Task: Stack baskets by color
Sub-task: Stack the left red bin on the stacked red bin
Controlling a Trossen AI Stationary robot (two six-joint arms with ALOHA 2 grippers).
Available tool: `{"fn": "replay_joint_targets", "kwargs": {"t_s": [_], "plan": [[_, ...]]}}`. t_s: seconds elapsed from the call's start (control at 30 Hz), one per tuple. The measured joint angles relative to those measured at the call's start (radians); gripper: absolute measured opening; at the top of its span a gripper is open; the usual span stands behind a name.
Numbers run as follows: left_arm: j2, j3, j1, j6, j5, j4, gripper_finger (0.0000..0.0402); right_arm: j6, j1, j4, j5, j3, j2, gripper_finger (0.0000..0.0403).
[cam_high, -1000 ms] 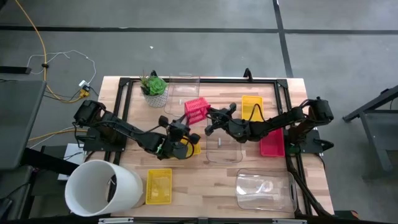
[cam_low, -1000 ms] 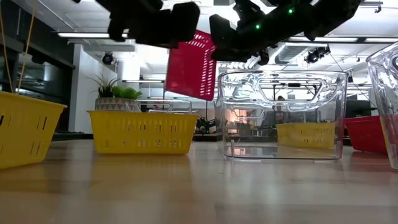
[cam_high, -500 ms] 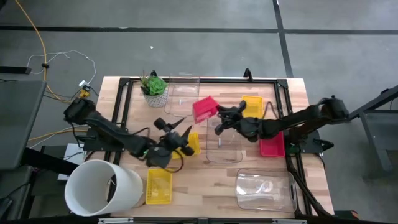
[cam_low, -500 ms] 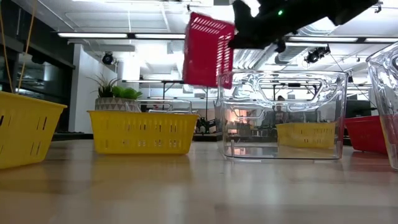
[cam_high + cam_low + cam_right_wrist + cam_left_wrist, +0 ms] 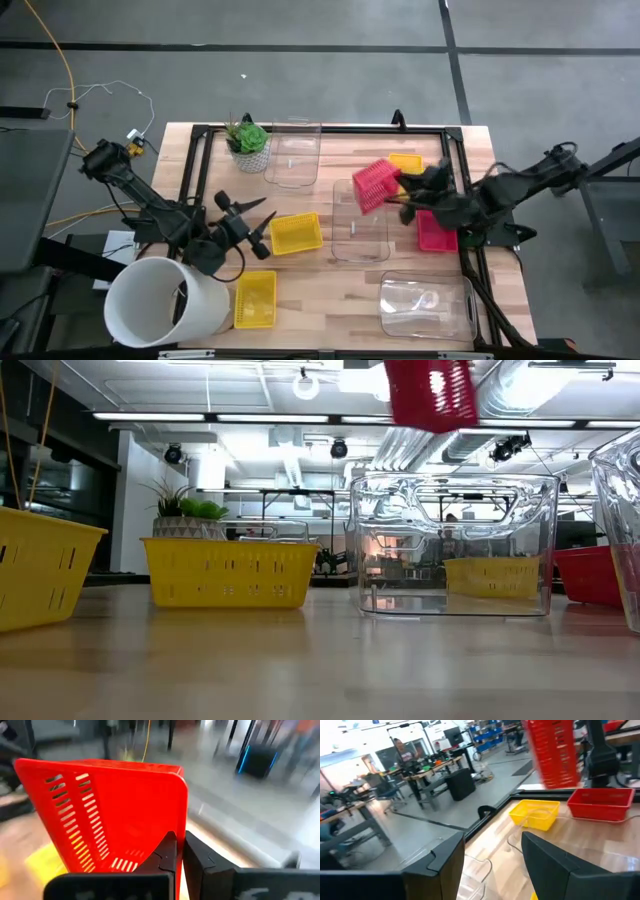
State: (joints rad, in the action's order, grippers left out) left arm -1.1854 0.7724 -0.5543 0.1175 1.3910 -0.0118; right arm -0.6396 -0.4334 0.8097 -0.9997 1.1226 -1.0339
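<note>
Two end effectors were at work. The right end effector [image 5: 405, 196] was clamped on the rim of a pink-red basket [image 5: 375, 184], carrying it tilted in the air over the middle clear basket [image 5: 360, 222], near the second pink-red basket [image 5: 437, 230] that lay on the surface [image 5: 330, 290] at the right edge. The left end effector [image 5: 258, 222], its fingers spread apart and holding nothing, hung just beside the yellow basket [image 5: 296, 233] at mid-surface. Farther out, a second yellow basket [image 5: 254, 299] sat beside the big white tub [image 5: 165, 302], a third yellow basket [image 5: 408, 163] lay at the far right, a clear basket [image 5: 293, 155] stood by the plant [image 5: 247, 140], and another clear basket [image 5: 426, 306] sat at the near edge.

To do this step well, the carried basket should probably be levelled, mouth up, and squared over the pink-red one on the surface before lowering, so it nests rather than catching a rim.

Compared with a second earlier, the pink-red basket had travelled right from beside the plant-side clear basket; the left end effector had opened, let go of the pink-red basket and pulled back toward the tub.
</note>
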Motion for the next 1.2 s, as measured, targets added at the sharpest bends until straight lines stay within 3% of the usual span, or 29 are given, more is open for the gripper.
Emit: {"fn": "replay_joint_targets", "kwargs": {"t_s": [0.13,0.23,0.33,0.63,0.77,0.9,1.0,1.2], "plan": [[0.021,-0.004,-0.009,-0.002,-0.016,0.008,0.0184,-0.414,-0.012,0.543,0.219,0.207,-0.094,0.0],[0.026,-0.004,-0.011,-0.025,-0.058,0.031,0.0184,-0.609,-0.012,0.774,0.381,0.291,-0.171,0.0],[0.024,-0.004,-0.012,-0.04,-0.076,0.037,0.0184,-0.603,-0.013,0.719,0.552,0.292,-0.191,0.0],[0.024,-0.004,-0.012,-0.05,-0.097,0.038,0.0184,-0.74,-0.013,0.764,0.767,0.199,-0.248,0.0],[0.024,-0.004,-0.011,-0.06,-0.098,0.039,0.0184,-0.766,-0.012,0.764,0.766,0.177,-0.239,0.0],[0.024,-0.004,-0.011,-0.061,-0.098,0.039,0.0184,-0.773,-0.012,0.76,0.646,0.174,-0.226,0.0],[0.024,-0.004,-0.011,-0.061,-0.098,0.039,0.0184,-0.76,0.005,0.762,0.615,0.171,-0.214,0.0],[0.024,-0.004,-0.008,-0.061,-0.098,0.042,0.0184,-0.652,0.074,0.761,0.665,0.193,-0.208,0.0]]}}
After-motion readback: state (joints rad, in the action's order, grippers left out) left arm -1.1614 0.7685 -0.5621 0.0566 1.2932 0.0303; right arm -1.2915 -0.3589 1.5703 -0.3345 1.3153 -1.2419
